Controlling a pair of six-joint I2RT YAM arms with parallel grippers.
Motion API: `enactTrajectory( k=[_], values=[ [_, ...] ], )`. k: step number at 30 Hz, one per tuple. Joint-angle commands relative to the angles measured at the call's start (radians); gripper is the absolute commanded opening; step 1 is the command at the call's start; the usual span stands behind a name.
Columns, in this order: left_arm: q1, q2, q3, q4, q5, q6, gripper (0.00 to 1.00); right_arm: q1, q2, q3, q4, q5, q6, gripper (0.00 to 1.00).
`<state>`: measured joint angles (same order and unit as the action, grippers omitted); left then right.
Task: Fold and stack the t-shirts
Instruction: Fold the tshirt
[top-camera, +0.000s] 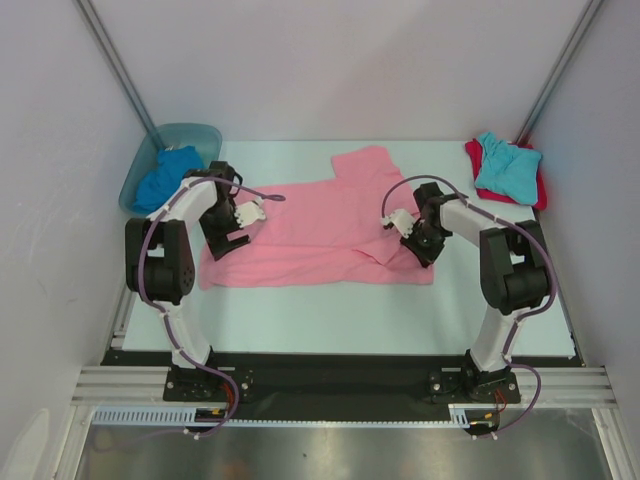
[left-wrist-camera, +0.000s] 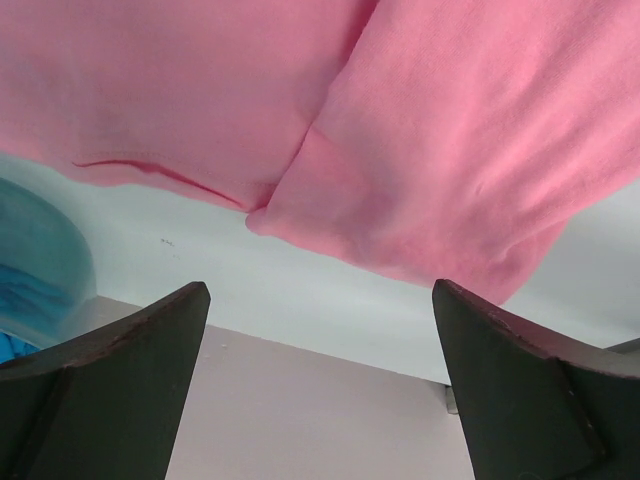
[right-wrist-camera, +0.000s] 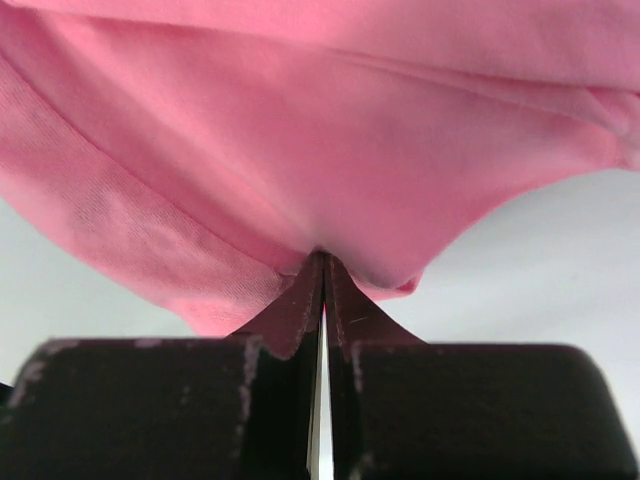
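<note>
The table (top-camera: 300, 310) is carrying all four shirts, and two of them are looking finished. The pink shirt (top-camera: 320, 235) is lying spread across the middle of the table, mostly flat. One sleeve is pointing toward the far edge, and a flap is doubling over near its right side. I judge that its folding is only starting.

At the far left corner a tub (top-camera: 185, 128) is sitting with the blue shirt (top-camera: 165, 180) bunched inside it, so that one is waiting to be taken out. At the far right corner the turquoise shirt (top-camera: 508, 168) is lying on top of the red shirt (top-camera: 472, 152). The two are sitting in one stack, and both are looking folded, though a little rumpled.

The right gripper (top-camera: 390, 225) is clenching a pinch of the pink shirt (right-wrist-camera: 300, 150) at its right side. In the right wrist view its jaws are meeting with the cloth puckering between them (right-wrist-camera: 322, 258).

The left gripper (top-camera: 235, 235) is hovering at the shirt's left edge with its jaws standing wide apart and grasping nothing. The pink hem (left-wrist-camera: 450, 150) is showing just beyond them in the left wrist view.

About half of the task is remaining: finishing the pink shirt, folding the blue one, and adding both to the stack.
</note>
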<state>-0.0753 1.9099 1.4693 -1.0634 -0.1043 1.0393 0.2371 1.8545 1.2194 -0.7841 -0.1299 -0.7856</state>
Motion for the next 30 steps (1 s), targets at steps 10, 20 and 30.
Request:
enactTrajectory(
  k=[10, 20, 30],
  values=[
    [0.003, -0.041, 0.071, -0.027, -0.037, 0.067, 1.00, -0.117, -0.040, -0.090, 0.017, 0.127, -0.098, 0.01],
    [0.002, -0.029, 0.115, -0.047, -0.044, 0.076, 1.00, -0.211, -0.054, -0.112, 0.026, 0.187, -0.175, 0.00],
    [-0.004, -0.038, 0.103, -0.056, -0.035, 0.065, 1.00, -0.272, -0.054, -0.083, 0.028, 0.228, -0.241, 0.13]
  ],
)
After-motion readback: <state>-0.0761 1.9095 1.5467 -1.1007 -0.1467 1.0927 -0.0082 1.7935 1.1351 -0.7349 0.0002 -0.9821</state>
